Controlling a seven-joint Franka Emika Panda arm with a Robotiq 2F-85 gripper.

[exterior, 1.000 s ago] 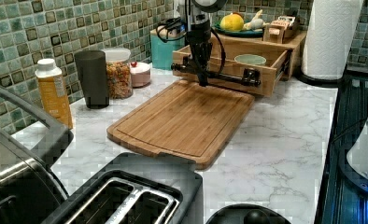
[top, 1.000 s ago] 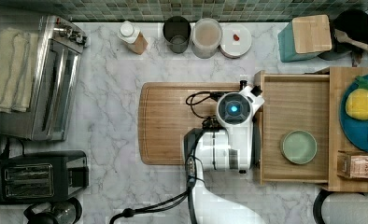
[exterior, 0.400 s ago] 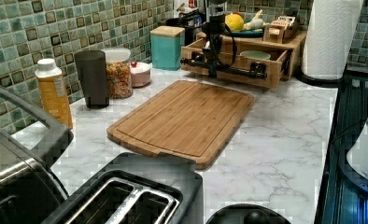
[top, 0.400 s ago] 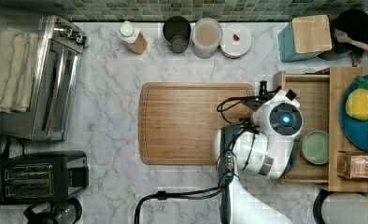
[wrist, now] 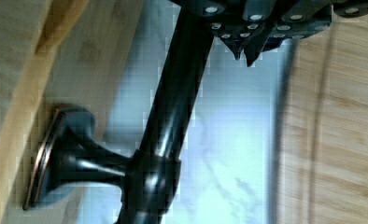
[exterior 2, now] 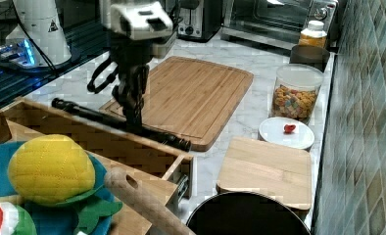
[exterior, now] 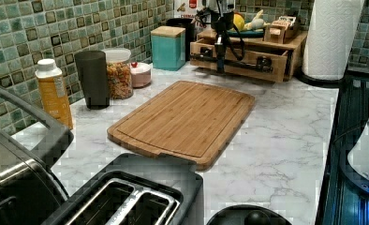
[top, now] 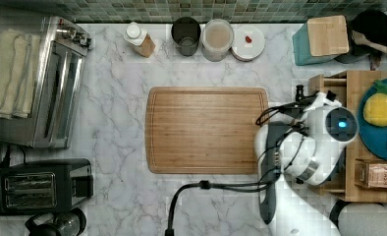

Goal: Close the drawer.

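The drawer [exterior 2: 90, 138] is a light-wood tray set in a wooden stand, and it sticks out only a short way. Its front panel [exterior: 246, 57] carries a black bar handle [exterior 2: 113, 120]. My gripper [exterior 2: 133, 119] points down right at the middle of that handle, on the cutting board's side. In the wrist view the black bar [wrist: 173, 112] and its round mount run close by the fingertips [wrist: 247, 49], which sit together beside the bar with nothing between them. From above, the arm's white wrist covers most of the drawer [top: 329, 81].
A bamboo cutting board [top: 206, 130] lies just in front of the drawer. On the stand sits a blue plate [top: 378, 142] with toy fruit. A teal canister [top: 324, 39], jars, a toaster oven [top: 39, 83] and a toaster [top: 39, 187] line the counter. A paper towel roll [exterior: 330, 37] stands beside the stand.
The arm has moved toward the top view's right, pushing the drawer into the stand. The green bowl inside it has gone out of sight.
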